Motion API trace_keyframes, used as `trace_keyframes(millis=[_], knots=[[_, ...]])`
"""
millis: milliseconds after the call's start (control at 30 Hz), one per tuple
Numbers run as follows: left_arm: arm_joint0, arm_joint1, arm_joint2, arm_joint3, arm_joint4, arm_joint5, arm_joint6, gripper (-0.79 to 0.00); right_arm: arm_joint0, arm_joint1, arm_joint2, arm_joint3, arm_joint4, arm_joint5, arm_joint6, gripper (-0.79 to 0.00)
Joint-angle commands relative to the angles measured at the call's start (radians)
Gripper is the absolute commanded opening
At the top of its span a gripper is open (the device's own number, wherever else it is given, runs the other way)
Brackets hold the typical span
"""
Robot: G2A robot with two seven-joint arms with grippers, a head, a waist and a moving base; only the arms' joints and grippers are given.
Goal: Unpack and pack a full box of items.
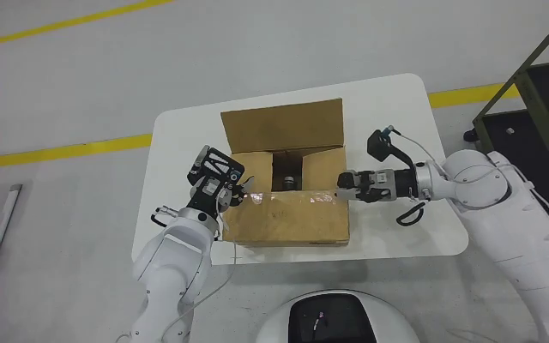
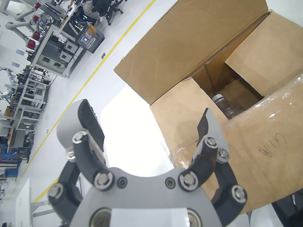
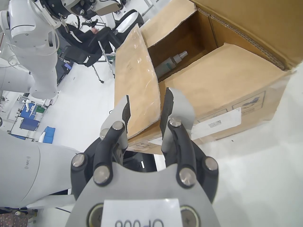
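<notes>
Box (image 1: 287, 219) sits mid-counter (image 1: 386, 111), partly open. The rear flap (image 1: 283, 124) stands upright, the two side flaps are folded inward, and the taped front flap (image 3: 136, 76) is tilted up over the opening.

Contents seen through the gap: one bottle (image 3: 171, 62) lying on its side deep in the box. From my left wrist I see a clear bottle with a pale cap (image 2: 219, 99) low in the gap; I cannot tell whether it is the same one.

My left tool (image 2: 144, 109) is at the box's near left corner, spread wide and holding nothing. One fingertip (image 2: 204, 124) is over the cardboard, the other over the bare counter.

My right tool (image 3: 147, 94) is at the box's right end, at a narrower gap. Its fingers straddle the end corner of the taped front flap. I cannot tell whether they touch it.
</notes>
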Motion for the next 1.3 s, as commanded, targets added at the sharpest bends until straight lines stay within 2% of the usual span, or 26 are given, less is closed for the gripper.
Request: trace_keyframes(millis=[0,133,567,900,1267], knots=[[0.000,0.000,0.000,0.000,0.000,0.000,0.000,0.000,0.003,0.000,-0.010,0.007,0.025,0.001,0.001,-0.462],[0.000,0.000,0.000,0.000,0.000,0.000,0.000,0.000,0.013,0.006,-0.030,0.016,0.059,0.009,0.009,-0.480],[0.000,0.000,0.000,0.000,0.000,0.000,0.000,0.000,0.029,0.044,-0.084,-0.009,0.122,0.058,0.058,-0.437],[0.000,0.000,0.000,0.000,0.000,0.000,0.000,0.000,0.037,0.073,-0.116,-0.021,0.157,0.085,0.084,-0.440],[0.000,0.000,0.000,0.000,0.000,0.000,0.000,0.000,0.067,0.081,-0.195,-0.017,0.189,0.094,0.094,-0.434]])
